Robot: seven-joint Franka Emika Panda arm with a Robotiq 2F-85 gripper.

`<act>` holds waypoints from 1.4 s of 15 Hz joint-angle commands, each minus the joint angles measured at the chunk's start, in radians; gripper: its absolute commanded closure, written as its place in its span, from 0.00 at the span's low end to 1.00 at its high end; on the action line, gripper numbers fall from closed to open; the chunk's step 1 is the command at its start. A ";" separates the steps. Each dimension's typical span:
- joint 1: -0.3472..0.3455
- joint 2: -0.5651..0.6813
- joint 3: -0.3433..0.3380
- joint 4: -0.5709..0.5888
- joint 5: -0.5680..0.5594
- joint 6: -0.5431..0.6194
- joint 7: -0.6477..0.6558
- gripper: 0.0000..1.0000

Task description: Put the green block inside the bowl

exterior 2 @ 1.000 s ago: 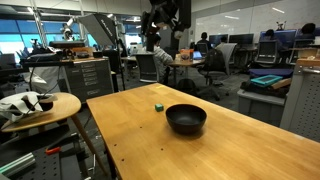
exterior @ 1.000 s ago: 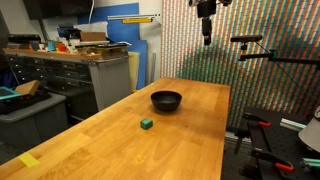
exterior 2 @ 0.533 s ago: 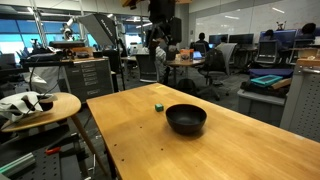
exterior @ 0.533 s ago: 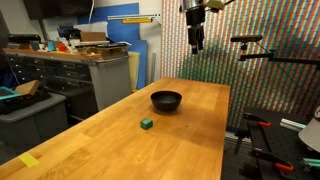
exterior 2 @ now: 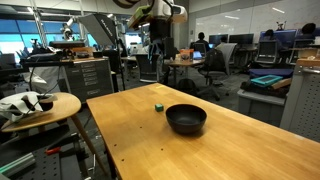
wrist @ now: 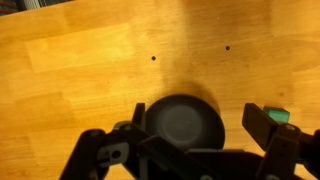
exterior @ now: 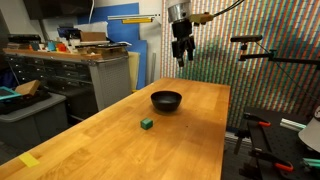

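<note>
Wood, pale and bare, makes up the surface (exterior: pixel 110 135) where we find the bowl (exterior: pixel 166 100) and the green block (exterior: pixel 146 124) lying apart, with nothing touching either. In an exterior view the green block rests on the surface at about 7 o'clock from the bowl. In an exterior view the green block (exterior 2: pixel 158 106) shows at about 10 o'clock from the bowl (exterior 2: pixel 186 119).

Our hand (exterior: pixel 181 55) hangs high above the surface, well clear of both things, at roughly 12 o'clock over the bowl in that view.

In the wrist view we look straight down. The bowl (wrist: pixel 183 122) appears between the two dark fingers (wrist: pixel 258 125), which stand spread wide and pinch nothing. The green block (wrist: pixel 277 116) peeks out at 3 o'clock from the bowl, partly hidden by the finger on that side.

A strip of yellow tape (exterior: pixel 28 160) lies on the surface at about 8 o'clock from the green block, well apart from it.
</note>
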 commanded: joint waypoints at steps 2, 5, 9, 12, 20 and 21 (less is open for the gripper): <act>0.036 0.110 0.015 0.078 0.028 0.050 0.101 0.00; 0.065 0.173 0.024 0.113 0.043 0.104 0.158 0.00; 0.106 0.248 0.025 0.161 0.061 0.163 0.216 0.00; 0.132 0.300 0.021 0.195 0.064 0.197 0.242 0.00; 0.198 0.428 0.026 0.258 0.060 0.315 0.234 0.00; 0.208 0.440 0.028 0.262 0.059 0.332 0.228 0.00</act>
